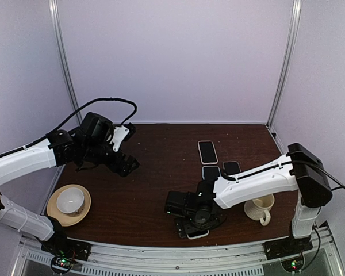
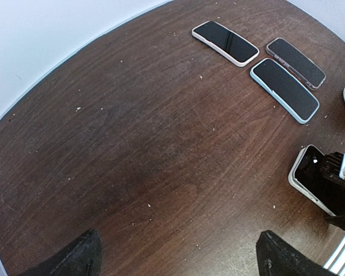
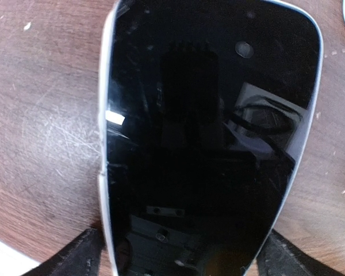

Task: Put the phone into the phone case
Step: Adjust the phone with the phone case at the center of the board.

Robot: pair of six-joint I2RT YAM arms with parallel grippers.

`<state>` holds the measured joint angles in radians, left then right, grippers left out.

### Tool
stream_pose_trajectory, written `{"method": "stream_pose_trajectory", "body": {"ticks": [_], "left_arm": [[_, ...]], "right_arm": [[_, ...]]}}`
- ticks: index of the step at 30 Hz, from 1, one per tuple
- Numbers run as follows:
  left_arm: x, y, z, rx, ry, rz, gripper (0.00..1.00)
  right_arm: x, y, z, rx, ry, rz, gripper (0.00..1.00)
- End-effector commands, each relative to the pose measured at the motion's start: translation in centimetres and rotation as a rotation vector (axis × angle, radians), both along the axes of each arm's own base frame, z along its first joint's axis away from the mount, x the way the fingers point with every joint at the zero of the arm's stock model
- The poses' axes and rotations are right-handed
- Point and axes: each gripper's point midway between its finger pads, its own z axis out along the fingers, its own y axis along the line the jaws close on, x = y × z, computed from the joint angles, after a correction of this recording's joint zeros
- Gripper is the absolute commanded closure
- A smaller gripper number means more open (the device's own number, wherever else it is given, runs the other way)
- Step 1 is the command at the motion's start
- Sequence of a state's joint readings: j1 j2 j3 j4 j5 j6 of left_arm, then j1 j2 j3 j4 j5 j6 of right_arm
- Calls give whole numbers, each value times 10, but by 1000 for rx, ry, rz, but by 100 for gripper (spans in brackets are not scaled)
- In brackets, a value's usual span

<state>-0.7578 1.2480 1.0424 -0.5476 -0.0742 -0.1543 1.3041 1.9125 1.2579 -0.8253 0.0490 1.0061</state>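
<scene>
A phone (image 3: pixel 207 132) with a glossy black screen and a thin white rim lies flat on the dark wooden table, close to the near edge (image 1: pixel 198 233). My right gripper (image 3: pixel 178 256) is low over it and open. One finger (image 3: pixel 75 256) stands just outside each long side. Whether the white rim is a phone case I cannot tell. From the left wrist view the same phone (image 2: pixel 309 171) shows at the right, partly under the right arm. My left gripper (image 1: pixel 126 165) hangs open over the left side of the table, with only bare wood between its fingertips (image 2: pixel 178 259).
Three flat dark slabs lie at the back right: one white-rimmed (image 1: pixel 207 151), one light-blue-rimmed (image 1: pixel 211 172), one brownish-rimmed (image 1: pixel 232 167). A white mug (image 1: pixel 260 208) stands right of the right gripper. At the near left stands a cup (image 1: pixel 71 199) on a tan saucer (image 1: pixel 53 208).
</scene>
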Motion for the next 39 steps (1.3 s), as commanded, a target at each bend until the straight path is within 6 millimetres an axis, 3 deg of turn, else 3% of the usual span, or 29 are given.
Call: {"method": "stream_pose_trajectory", "body": {"ticks": [1, 9, 11, 17, 23, 29, 34, 39], "left_arm": [[3, -1, 11, -33, -41, -9, 2], [4, -1, 9, -25, -41, -9, 3], [4, -2, 8, -24, -38, -11, 2], [5, -4, 2, -12, -26, -15, 2], [6, -3, 0, -1, -29, -14, 2], [6, -2, 3, -5, -37, -15, 3], [5, -1, 6, -8, -43, -15, 3], [5, -1, 7, -9, -46, -14, 2]], "right_arm": [[0, -18, -19, -96, -19, -17, 11], [8, -12, 4, -44, -80, 34, 46], [10, -8, 10, -11, -102, 47, 50], [9, -13, 2, 4, -80, 40, 41], [4, -13, -10, 1, -52, 47, 17], [7, -15, 7, -10, -71, 81, 3], [7, -29, 39, 44, -109, 82, 5], [1, -44, 39, 26, -59, 63, 33]]}}
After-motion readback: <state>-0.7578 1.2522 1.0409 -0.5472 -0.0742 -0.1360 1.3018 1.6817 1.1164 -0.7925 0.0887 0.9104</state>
